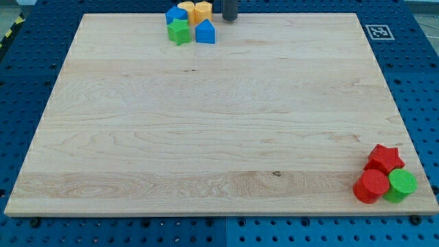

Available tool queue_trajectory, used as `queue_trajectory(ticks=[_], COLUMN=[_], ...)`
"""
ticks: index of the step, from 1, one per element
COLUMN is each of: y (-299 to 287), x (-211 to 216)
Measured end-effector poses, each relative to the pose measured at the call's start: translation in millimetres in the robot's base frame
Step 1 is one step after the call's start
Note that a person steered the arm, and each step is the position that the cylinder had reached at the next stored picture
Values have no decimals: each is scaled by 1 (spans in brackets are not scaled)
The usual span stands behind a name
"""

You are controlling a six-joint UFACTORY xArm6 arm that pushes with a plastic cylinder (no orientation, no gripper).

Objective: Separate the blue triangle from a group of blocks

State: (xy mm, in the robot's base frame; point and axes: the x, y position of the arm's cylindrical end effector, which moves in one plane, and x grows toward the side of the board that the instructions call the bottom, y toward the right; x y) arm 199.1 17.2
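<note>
No pincer to judge—tip (228,19) at two o'clock of blue triangle (205,32)—risks dragging orange block (202,12) along.

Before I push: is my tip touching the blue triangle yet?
Apart. The camera view shows a strip of bare wood between my tip and the blue triangle; the tip stands just to the view's upper right of it.

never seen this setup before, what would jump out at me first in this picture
Two tight bunches of coloured blocks sit at opposite corners of a bare wooden board. At the view's top: blue triangle, green star, another blue block, two orange blocks, with my tip just right of them. At bottom right: red star, red cylinder, green cylinder.
</note>
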Motion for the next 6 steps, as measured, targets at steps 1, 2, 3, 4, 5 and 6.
queue_trajectory(ticks=[1,2,3,4,5,6], y=[0,1,1,-7,-24,-24], x=[7,15,33,45,41,34])
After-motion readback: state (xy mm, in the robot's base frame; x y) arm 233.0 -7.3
